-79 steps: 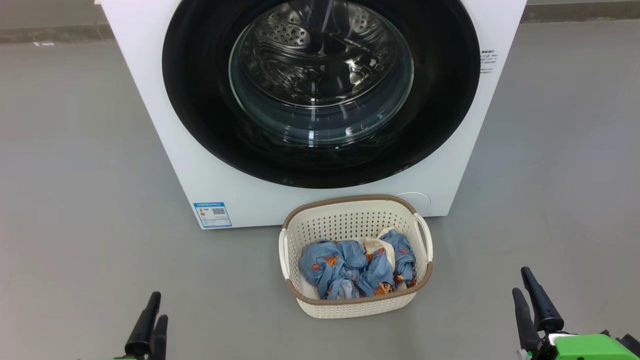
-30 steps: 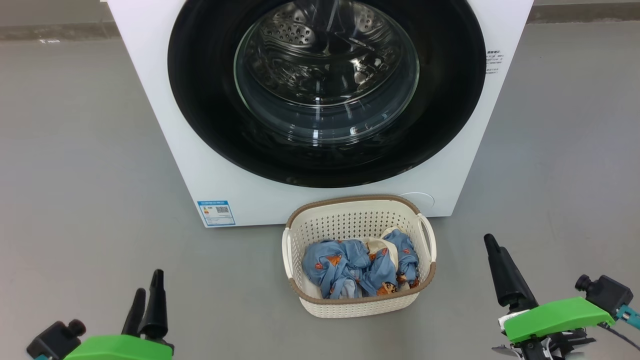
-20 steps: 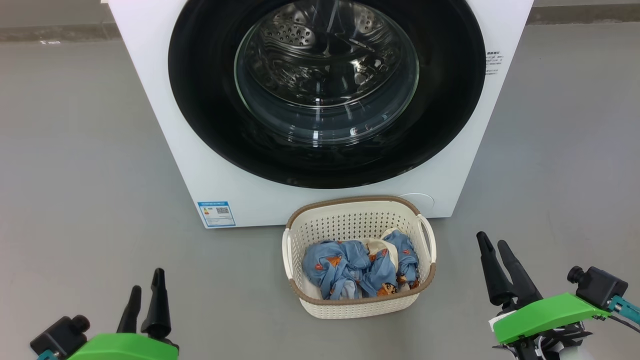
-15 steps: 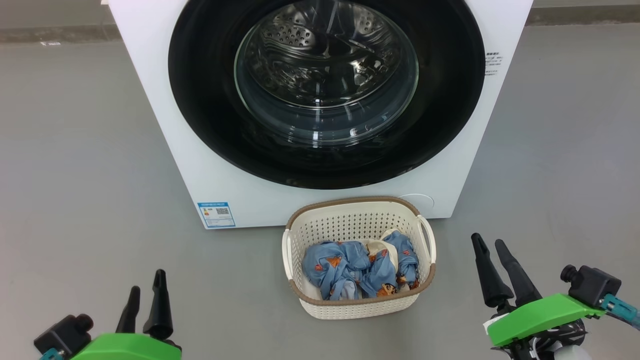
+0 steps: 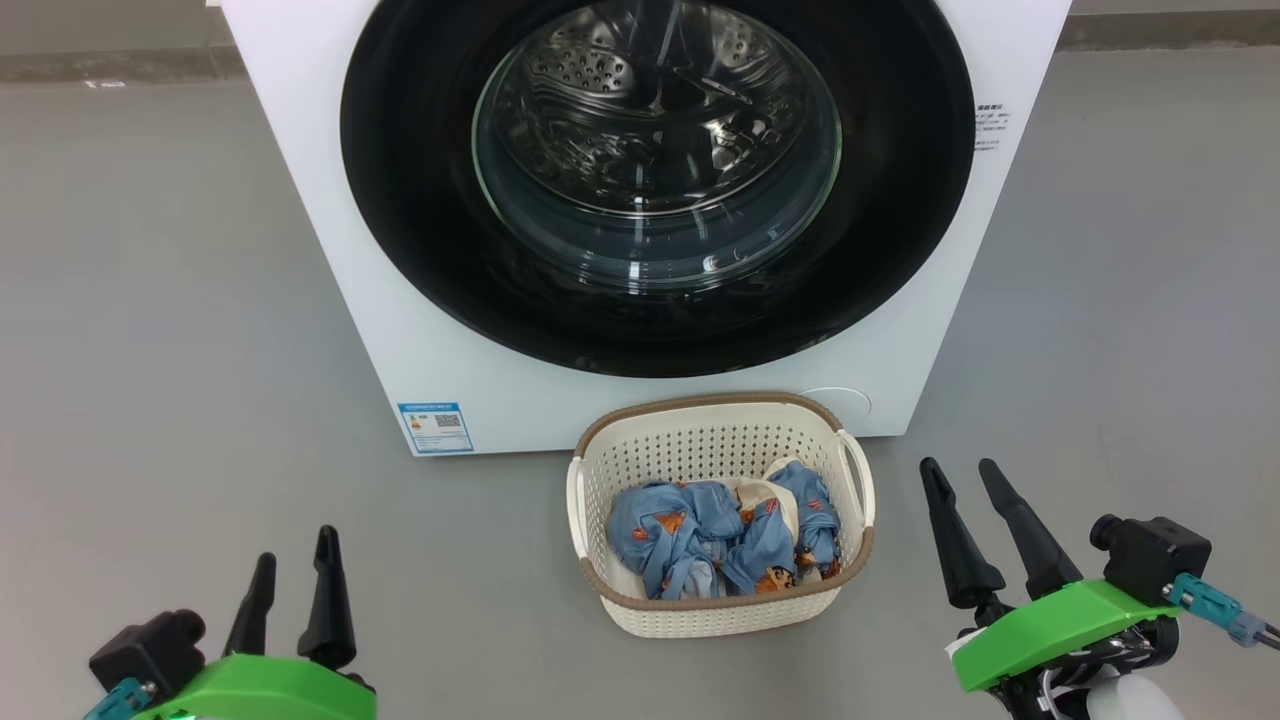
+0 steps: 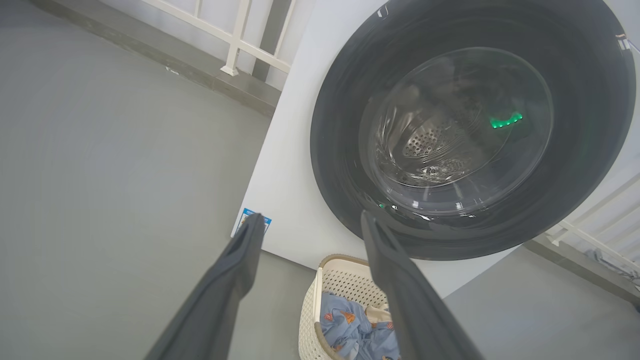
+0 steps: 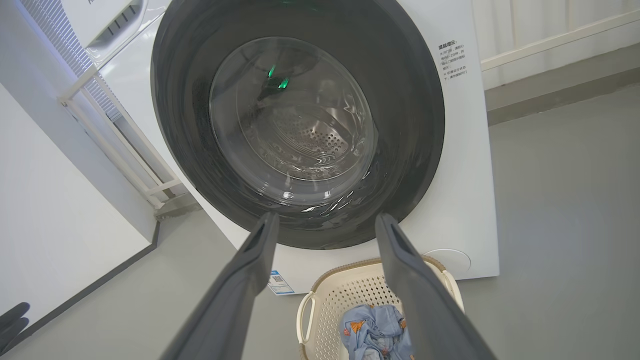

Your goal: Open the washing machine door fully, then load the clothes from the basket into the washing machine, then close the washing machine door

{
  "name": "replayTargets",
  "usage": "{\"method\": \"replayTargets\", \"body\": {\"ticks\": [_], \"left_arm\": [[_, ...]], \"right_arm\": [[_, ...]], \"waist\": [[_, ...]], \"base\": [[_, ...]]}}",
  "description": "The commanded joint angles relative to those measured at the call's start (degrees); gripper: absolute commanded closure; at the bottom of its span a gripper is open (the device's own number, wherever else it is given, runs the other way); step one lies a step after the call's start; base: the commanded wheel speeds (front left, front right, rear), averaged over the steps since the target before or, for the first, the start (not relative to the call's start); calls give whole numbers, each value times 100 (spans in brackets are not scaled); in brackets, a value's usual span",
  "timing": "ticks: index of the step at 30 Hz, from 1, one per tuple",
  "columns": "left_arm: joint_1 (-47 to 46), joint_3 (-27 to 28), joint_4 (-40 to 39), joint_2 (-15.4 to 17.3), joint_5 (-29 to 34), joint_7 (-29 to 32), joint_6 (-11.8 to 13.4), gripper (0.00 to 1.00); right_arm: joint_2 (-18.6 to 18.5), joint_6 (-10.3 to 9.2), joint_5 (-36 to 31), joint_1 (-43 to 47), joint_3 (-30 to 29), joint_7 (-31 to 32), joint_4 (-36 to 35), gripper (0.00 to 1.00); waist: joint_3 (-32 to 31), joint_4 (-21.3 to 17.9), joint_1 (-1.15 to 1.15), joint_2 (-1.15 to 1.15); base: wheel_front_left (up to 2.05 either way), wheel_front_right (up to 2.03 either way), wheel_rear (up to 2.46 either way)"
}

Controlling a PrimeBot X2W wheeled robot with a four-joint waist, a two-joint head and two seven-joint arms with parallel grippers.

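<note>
Both are hanging with fingers spread apart and holding nothing: left gripper (image 5: pixel 294 548) sitting off to the left of the basket (image 5: pixel 700 401), right gripper (image 5: pixel 958 470) off to its right, neither touching it. The clothes (image 5: pixel 720 540) are lying bunched up inside the basket. The washing machine (image 5: pixel 480 400) is standing right behind the basket, and its door (image 5: pixel 420 200) is looking fully shut to me. So I'm guessing nothing's done yet: opening the door, loading and closing are all waiting.
</note>
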Motion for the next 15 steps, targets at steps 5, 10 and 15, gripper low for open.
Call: {"method": "replayTargets", "body": {"ticks": [5,10,15], "left_arm": [[-263,102,-153,131,427,-149,59,0],[-287,82,-165,139,730,-233,79,0],[-312,69,-184,146,1029,-318,95,0]], "right_arm": [[-69,48,-473,-277,155,-152,-100,0],[-92,50,-808,-318,179,-235,-42,0],[-103,52,-1131,-363,215,-319,-5,0]], "waist": [[-7,12,0,0],[-4,21,0,0],[2,29,0,0]], "base": [[0,0,0],[0,0,0],[0,0,0]]}}
